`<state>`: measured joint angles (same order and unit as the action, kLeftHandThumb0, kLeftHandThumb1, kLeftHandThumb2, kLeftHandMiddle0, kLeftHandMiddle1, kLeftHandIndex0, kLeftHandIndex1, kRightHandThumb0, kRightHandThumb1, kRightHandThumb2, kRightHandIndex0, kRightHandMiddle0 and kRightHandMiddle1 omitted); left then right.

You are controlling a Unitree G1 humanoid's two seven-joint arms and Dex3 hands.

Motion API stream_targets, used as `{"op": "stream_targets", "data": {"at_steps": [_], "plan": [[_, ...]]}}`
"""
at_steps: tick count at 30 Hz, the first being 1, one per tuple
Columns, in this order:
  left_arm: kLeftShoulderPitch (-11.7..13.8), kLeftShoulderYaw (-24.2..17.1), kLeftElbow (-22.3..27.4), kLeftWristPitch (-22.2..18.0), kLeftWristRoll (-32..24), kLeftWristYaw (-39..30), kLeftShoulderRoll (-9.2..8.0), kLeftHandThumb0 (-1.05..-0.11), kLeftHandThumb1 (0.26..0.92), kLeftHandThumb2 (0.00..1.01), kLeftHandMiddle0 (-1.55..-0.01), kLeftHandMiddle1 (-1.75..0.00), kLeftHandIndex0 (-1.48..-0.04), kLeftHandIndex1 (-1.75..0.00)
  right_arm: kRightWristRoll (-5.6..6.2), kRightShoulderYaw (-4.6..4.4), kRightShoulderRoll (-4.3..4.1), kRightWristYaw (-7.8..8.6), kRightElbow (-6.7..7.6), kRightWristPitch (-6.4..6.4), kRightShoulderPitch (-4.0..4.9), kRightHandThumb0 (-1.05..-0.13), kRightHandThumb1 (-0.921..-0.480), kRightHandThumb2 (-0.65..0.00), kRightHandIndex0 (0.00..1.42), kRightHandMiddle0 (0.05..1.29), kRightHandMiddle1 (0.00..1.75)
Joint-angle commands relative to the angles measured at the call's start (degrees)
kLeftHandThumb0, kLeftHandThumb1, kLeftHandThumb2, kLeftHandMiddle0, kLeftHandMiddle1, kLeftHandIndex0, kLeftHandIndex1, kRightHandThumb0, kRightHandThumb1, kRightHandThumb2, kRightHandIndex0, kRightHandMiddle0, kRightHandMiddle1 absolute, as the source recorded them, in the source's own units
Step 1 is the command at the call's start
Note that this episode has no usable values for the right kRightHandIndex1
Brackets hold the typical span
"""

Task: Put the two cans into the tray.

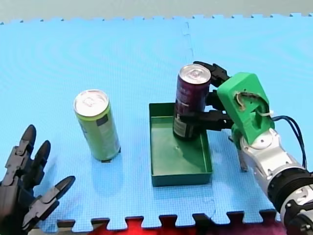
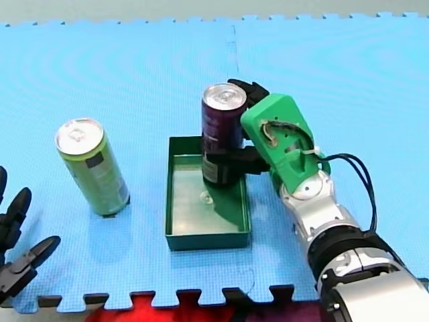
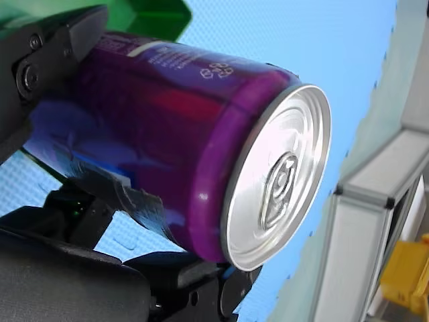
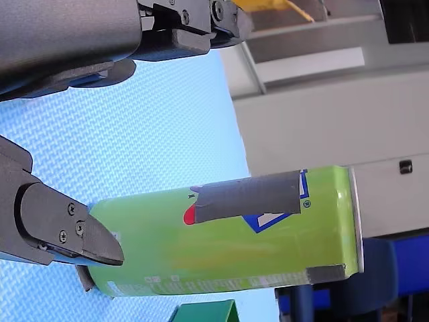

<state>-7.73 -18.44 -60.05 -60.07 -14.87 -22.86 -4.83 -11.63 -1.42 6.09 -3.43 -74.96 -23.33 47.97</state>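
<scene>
A purple can stands upright with its base down inside the far end of the green tray. My right hand is shut on it from the right side. I cannot tell whether the can touches the tray floor. The first wrist view shows the same purple can held between dark fingers. A green can stands upright on the blue mat, left of the tray. My left hand is at the near left corner, apart from the green can and holding nothing. The second wrist view shows the green can beyond dark fingertips.
Blue foam mat covers the whole surface, with its jagged front edge near me. The right arm's black cable loops out to the right. Beyond the mat, the wrist views show grey furniture.
</scene>
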Motion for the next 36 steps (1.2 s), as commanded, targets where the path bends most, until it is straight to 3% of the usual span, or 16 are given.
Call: {"op": "stream_targets", "data": {"at_steps": [1, 28, 32, 36], "plan": [[-0.14, 0.01, 0.20, -0.03, -0.03, 0.23, -0.27, -1.048, 0.863, 0.00, -0.25, 0.00, -0.14, 0.00, 0.01, -0.05, -0.28, -0.43, -0.01, 0.00, -0.03, -1.048, -0.815, -0.002, 0.54, 0.19, 0.00], [0.15, 0.61, 0.90, 0.48, 0.36, 1.20, -0.28, -1.048, 0.864, 0.00, -0.24, 0.00, -0.14, 0.00, -0.32, -0.45, -0.24, -1.22, 0.01, -1.37, -0.33, -1.048, -0.857, -0.012, 0.54, 0.13, 0.00], [0.19, 0.64, 0.91, 0.46, 0.36, 1.24, -0.27, -1.048, 0.865, 0.00, -0.24, 0.00, -0.14, 0.00, -0.75, -0.90, -0.62, -1.13, 0.19, -2.72, -1.15, -1.048, -0.869, -0.015, 0.54, 0.13, 0.00], [0.13, 0.59, 0.82, 0.49, 0.28, 1.15, -0.39, -1.048, 0.865, 0.00, -0.24, 0.00, -0.14, 0.00, -1.30, -1.58, -1.29, -0.83, 0.85, -5.70, -2.49, -1.048, -0.876, -0.015, 0.55, 0.13, 0.00]]}}
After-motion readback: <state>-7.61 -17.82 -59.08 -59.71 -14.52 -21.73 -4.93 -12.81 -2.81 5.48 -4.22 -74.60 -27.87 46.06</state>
